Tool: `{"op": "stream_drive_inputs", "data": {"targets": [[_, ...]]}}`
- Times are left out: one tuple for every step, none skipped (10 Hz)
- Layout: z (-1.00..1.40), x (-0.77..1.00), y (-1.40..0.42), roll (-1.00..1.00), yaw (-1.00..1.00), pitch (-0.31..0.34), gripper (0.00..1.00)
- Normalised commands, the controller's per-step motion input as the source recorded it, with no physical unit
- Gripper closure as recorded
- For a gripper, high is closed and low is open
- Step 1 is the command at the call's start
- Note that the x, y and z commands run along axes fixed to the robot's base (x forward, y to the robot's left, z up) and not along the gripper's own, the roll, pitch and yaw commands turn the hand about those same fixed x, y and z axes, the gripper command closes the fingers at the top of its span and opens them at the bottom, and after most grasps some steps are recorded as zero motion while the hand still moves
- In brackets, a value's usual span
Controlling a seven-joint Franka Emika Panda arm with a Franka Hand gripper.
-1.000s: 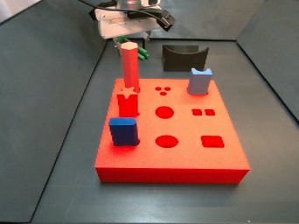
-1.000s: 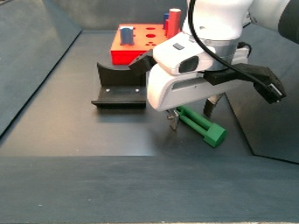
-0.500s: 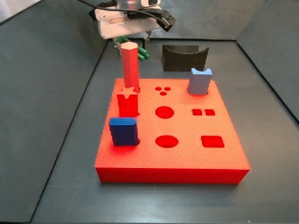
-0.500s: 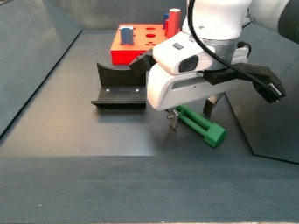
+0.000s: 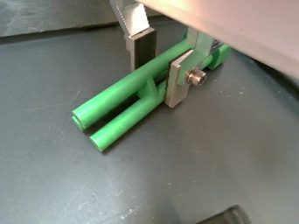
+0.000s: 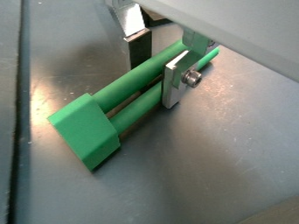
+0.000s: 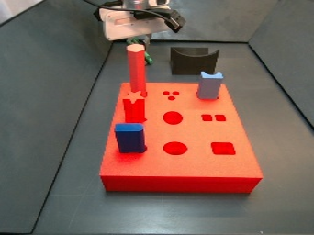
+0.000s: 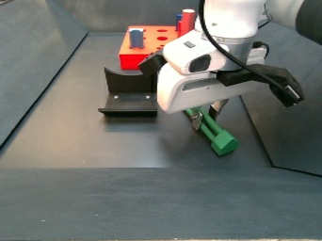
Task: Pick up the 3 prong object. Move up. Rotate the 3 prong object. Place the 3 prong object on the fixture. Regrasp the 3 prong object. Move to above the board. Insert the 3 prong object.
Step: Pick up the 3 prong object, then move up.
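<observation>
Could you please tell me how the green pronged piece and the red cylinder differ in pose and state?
The green piece lies flat on the floor, while the red cylinder stands upright on the board. The claw straddles the green piece, one finger on each side; nothing is at the cylinder. The green piece has a blocky end and prongs; the cylinder is plain. Both are slim and elongated.

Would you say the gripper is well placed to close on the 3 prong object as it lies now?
Probably yes: the gripper is down at the floor with one finger either side of the 3 prong object, and nothing else lies between them.
</observation>
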Motion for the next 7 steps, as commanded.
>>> {"op": "stream_drive_inputs", "data": {"targets": [[0.0, 0.0, 0.0, 0.0, 0.0, 0.0, 1.0], [0.0, 0.0, 0.0, 0.0, 0.0, 0.0, 1.0], [0.0, 0.0, 0.0, 0.0, 0.0, 0.0, 1.0], [0.0, 0.0, 0.0, 0.0, 0.0, 0.0, 1.0], [0.0, 0.0, 0.0, 0.0, 0.0, 0.0, 1.0], [0.0, 0.0, 0.0, 0.0, 0.0, 0.0, 1.0], [0.83, 0.0, 0.0, 0.0, 0.0, 0.0, 1.0]]}}
